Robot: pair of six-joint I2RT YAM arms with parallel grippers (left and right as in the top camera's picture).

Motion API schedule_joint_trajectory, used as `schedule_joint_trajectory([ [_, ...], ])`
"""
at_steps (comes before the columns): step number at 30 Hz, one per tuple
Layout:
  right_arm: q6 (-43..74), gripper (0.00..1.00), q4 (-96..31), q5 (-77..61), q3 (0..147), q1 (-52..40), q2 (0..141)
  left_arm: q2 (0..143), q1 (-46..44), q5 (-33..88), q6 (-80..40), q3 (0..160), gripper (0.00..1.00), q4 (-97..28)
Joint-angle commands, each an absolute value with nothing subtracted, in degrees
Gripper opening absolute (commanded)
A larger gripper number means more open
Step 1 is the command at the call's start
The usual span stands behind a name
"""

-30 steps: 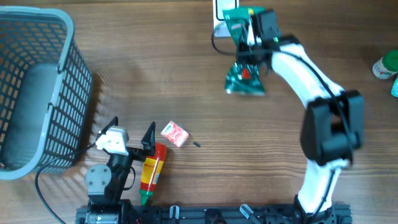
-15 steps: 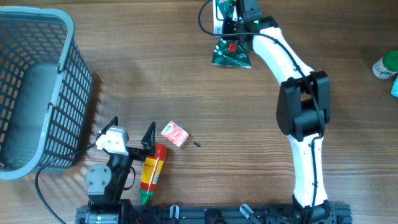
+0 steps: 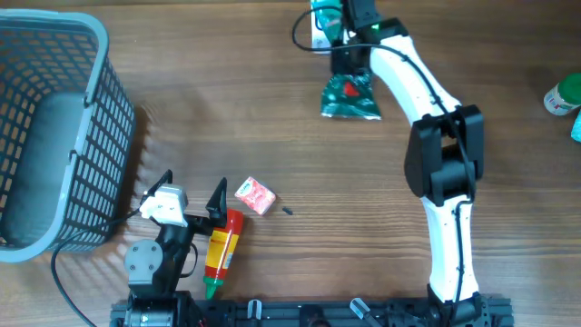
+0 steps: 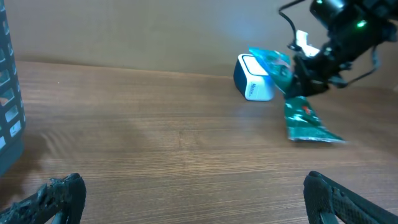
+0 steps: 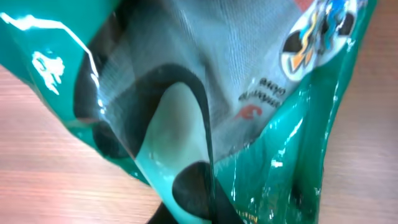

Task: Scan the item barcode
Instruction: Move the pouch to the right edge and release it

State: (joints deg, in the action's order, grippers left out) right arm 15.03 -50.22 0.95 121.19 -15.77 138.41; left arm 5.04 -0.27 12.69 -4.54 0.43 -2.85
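Wooden table, brown grain. Grey mesh basket upright at upper left of overhead frame, part of it out of frame. Red-and-yellow squeeze bottle lying flat at lower left, green cap toward bottom edge. Small pink packet just above and right of bottle; contact unclear. Tiny dark speck right of packet. Green-and-white container cut off at right edge.
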Motion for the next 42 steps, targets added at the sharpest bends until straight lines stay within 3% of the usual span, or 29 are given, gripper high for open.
schedule_joint_trajectory([
  [1, 11.81, 0.05, -56.47, 5.02, 122.69, -10.63, 134.08, 4.95, -0.49, 12.12, -3.40, 0.34, 1.00, -3.27],
  [11, 16.78, 0.05, -72.27, 11.66, 122.45, 1.65, 132.42, 4.99, -0.49, 12.12, -3.40, 0.34, 1.00, -3.27],
  [19, 43.79, 0.04, -85.10, 25.67, 122.45, 10.31, 125.08, 4.99, -0.49, 12.12, -3.40, 0.34, 1.00, -3.29],
  [30, 68.44, 0.04, -88.92, 25.69, 119.42, 23.42, 122.78, 4.99, -0.49, 12.14, -3.40, 0.34, 1.00, -3.29],
  [37, 69.25, 0.04, -80.68, 25.45, 109.45, 33.63, 122.78, 4.99, -0.49, 12.12, -3.40, 0.34, 1.00, -3.29],
  [42, 55.07, 0.04, -64.20, 21.15, 101.30, 38.26, 122.78, 4.99, -0.49, 12.12, -3.40, 0.34, 1.00, -3.29],
])
